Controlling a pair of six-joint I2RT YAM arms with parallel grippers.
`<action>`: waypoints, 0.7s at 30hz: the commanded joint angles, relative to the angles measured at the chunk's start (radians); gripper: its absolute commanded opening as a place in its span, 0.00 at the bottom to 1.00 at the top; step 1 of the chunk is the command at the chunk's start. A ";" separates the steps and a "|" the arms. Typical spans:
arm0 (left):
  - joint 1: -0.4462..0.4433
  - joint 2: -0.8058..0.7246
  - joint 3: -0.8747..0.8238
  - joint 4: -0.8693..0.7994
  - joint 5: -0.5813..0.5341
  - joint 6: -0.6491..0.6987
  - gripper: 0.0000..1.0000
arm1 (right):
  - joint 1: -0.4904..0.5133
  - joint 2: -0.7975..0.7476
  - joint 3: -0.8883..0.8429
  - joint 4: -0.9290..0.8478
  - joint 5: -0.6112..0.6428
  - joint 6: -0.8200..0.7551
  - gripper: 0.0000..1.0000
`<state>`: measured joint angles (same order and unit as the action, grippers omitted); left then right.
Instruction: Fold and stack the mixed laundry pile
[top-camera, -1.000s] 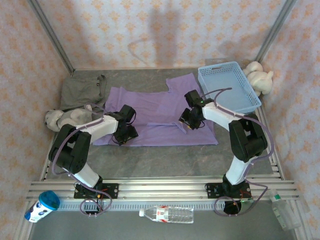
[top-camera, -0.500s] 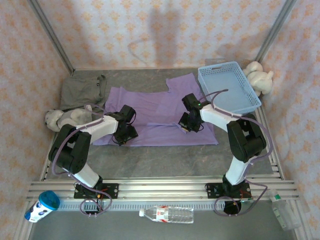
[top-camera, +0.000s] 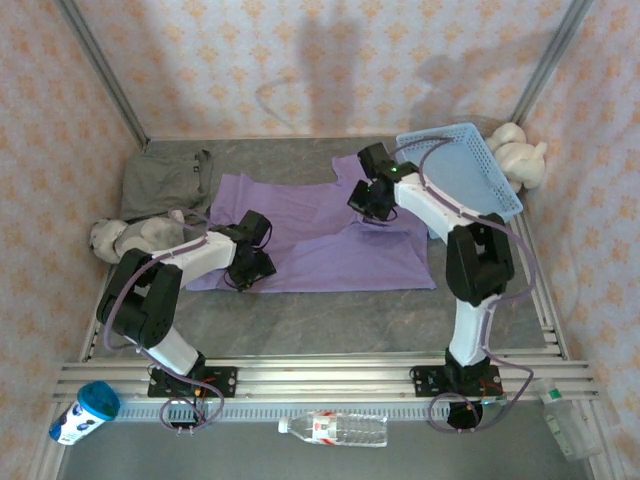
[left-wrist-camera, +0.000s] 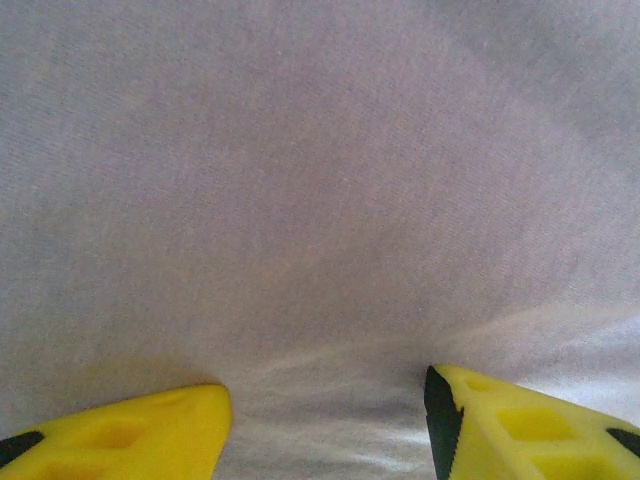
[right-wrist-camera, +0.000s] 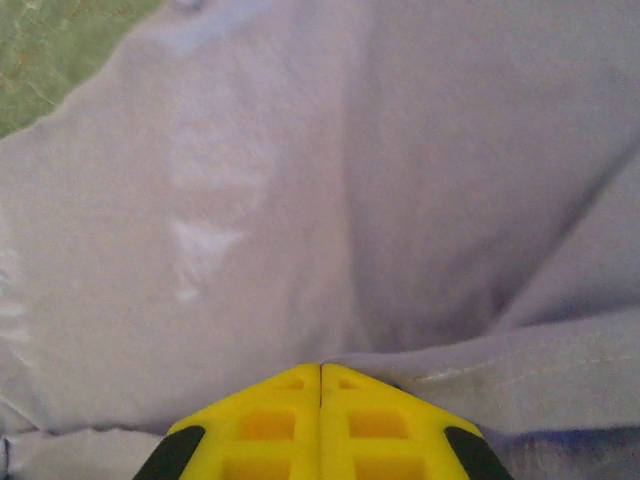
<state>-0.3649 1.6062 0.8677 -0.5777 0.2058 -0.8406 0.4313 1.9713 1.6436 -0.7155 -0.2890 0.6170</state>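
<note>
The lavender-purple T-shirt (top-camera: 310, 245) lies spread over the middle of the table. My left gripper (top-camera: 246, 276) rests low on its left part, and in the left wrist view the left gripper (left-wrist-camera: 328, 395) stands open, with the T-shirt cloth (left-wrist-camera: 320, 180) between and under the yellow fingertips. My right gripper (top-camera: 366, 204) is over the shirt's back right part near the sleeve. In the right wrist view the right gripper (right-wrist-camera: 320, 368) is shut, its tips pinching a hemmed fold (right-wrist-camera: 540, 370) of the T-shirt (right-wrist-camera: 250, 200). The grey-olive garment (top-camera: 165, 180) lies flat at the back left.
A light blue mesh basket (top-camera: 455, 175) stands at the back right, beside the right arm. Plush toys sit at the back right corner (top-camera: 520, 155) and the left edge (top-camera: 125, 237). A water bottle (top-camera: 335, 430) and a cup (top-camera: 85, 410) lie in front of the rail.
The right gripper shut on the shirt's fold and moved toward the back of the table, drawing the cloth with it. The left gripper stayed where it was.
</note>
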 joint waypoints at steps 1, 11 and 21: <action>0.004 0.037 -0.059 -0.056 -0.032 -0.004 0.58 | -0.008 0.117 0.181 -0.120 0.054 -0.080 0.17; 0.004 0.037 -0.053 -0.057 -0.036 -0.002 0.58 | -0.007 -0.094 -0.029 -0.124 0.173 -0.141 0.43; 0.004 0.059 -0.045 -0.063 -0.029 0.005 0.58 | -0.031 -0.177 -0.338 -0.099 0.255 -0.170 0.19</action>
<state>-0.3649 1.6062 0.8650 -0.5724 0.2054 -0.8402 0.4168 1.7508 1.3151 -0.8146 -0.1162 0.4698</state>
